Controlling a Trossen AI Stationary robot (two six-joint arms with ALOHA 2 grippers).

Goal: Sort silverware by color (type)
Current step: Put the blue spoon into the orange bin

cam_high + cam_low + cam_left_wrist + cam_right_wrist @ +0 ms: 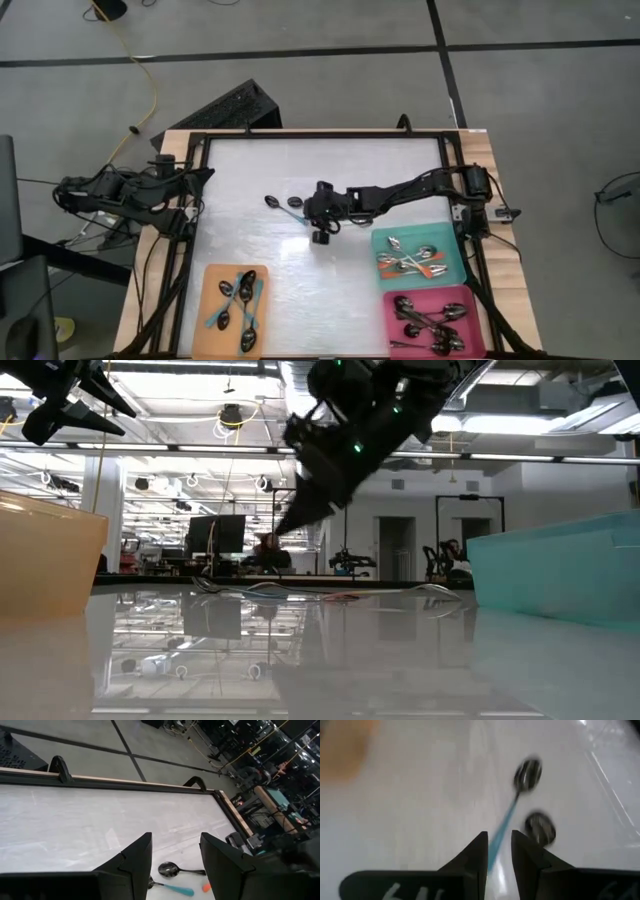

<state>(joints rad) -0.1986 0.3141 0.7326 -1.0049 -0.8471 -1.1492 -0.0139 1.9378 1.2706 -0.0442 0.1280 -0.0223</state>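
While the left claw (205, 176) is waiting spread at the counter's (300, 280) left edge, the right claw (312, 212) is hovering mid-counter, fingers slightly parted around the teal-handled, dark-bowled spoon's (512, 805) handle, seemingly lining up to lift it for sorting.

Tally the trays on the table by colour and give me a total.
Orange tray: 1
Teal tray: 1
Pink tray: 1
Total: 3
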